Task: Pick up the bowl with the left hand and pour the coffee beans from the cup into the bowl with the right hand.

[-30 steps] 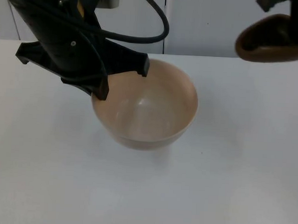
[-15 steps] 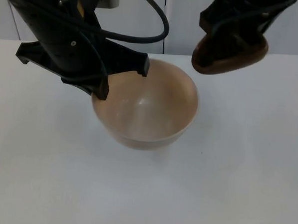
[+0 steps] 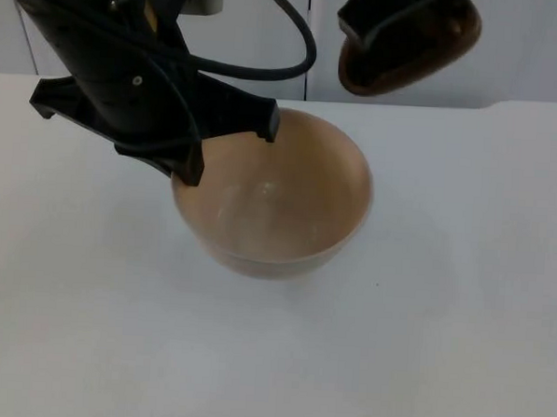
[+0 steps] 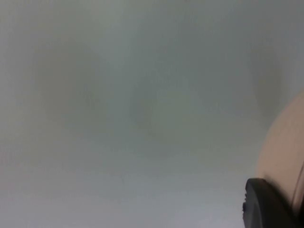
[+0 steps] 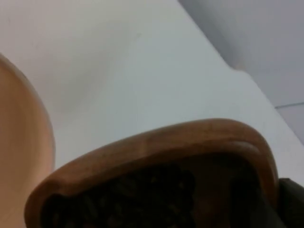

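Held up above the white table [image 3: 460,302] is the beige bowl [image 3: 288,209], its left rim hidden under the left gripper [image 3: 227,150], which clamps it. The right gripper [image 3: 382,22], partly cut off, holds the brown cup [image 3: 413,52] up behind the bowl. The right wrist view reveals dark coffee beans [image 5: 128,202] inside.

A tan bowl [image 3: 277,194], round and upright, is seen near the table's far edge; nothing can be made out inside it. A brown wooden cup [image 3: 410,45] is held tilted in the air beyond the bowl, with dark coffee beans [image 5: 128,202] inside.
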